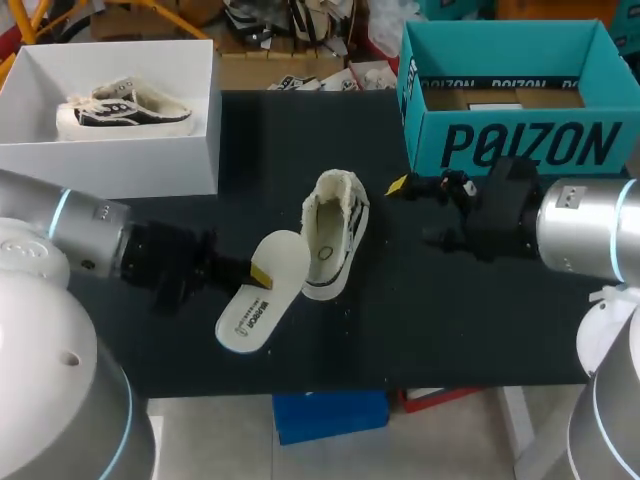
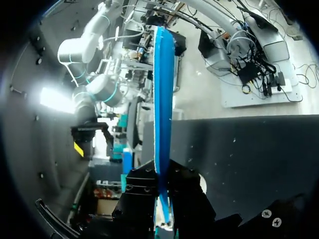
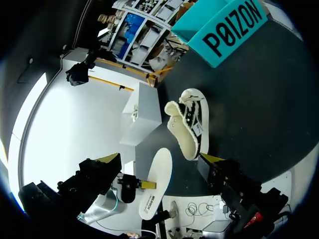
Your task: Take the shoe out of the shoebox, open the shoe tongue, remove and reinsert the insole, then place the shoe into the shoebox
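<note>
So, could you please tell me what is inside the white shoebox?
One cream shoe with dark stripes lies inside the white shoebox. Whatever sits beneath it is covered.

my table (image 1: pixel 450 330): black top | far left: white box (image 1: pixel 150 165) | far right: teal shoebox (image 1: pixel 520 145) | middle: shoe (image 1: pixel 335 240) lying apart from both

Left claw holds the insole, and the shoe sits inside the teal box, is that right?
No. The left claw does hold the insole, but the shoe stands upright on the black table beside the insole, not inside the teal box. The head view shows it.
</note>
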